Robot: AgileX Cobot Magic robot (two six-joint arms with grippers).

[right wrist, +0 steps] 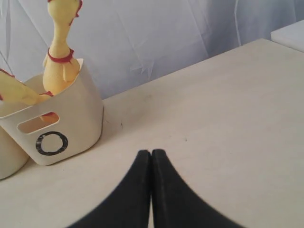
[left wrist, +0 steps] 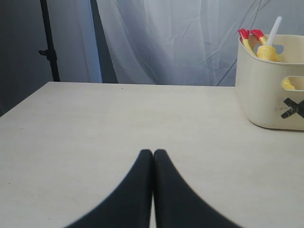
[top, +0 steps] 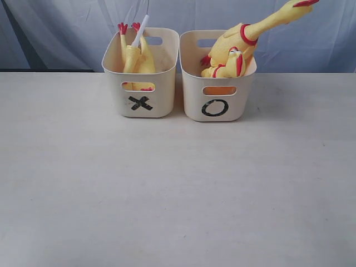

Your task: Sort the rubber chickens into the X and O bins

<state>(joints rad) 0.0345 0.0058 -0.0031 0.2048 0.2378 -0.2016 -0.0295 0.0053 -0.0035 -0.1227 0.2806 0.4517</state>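
Note:
Two cream bins stand side by side at the back of the table. The X bin (top: 142, 89) holds a yellow rubber chicken (top: 136, 55), red feet up, beside a white stick (top: 140, 30). The O bin (top: 217, 92) holds a large rubber chicken (top: 245, 39) whose neck juts out up to the right. Neither gripper appears in the exterior view. My left gripper (left wrist: 153, 153) is shut and empty over bare table, the X bin (left wrist: 270, 85) ahead to one side. My right gripper (right wrist: 151, 153) is shut and empty, with the O bin (right wrist: 52, 128) and chicken (right wrist: 61, 52) ahead.
A pale table (top: 178, 189) spreads in front of the bins. A light curtain (top: 67, 28) hangs behind. A dark stand pole (left wrist: 47, 42) rises past the table's far corner in the left wrist view.

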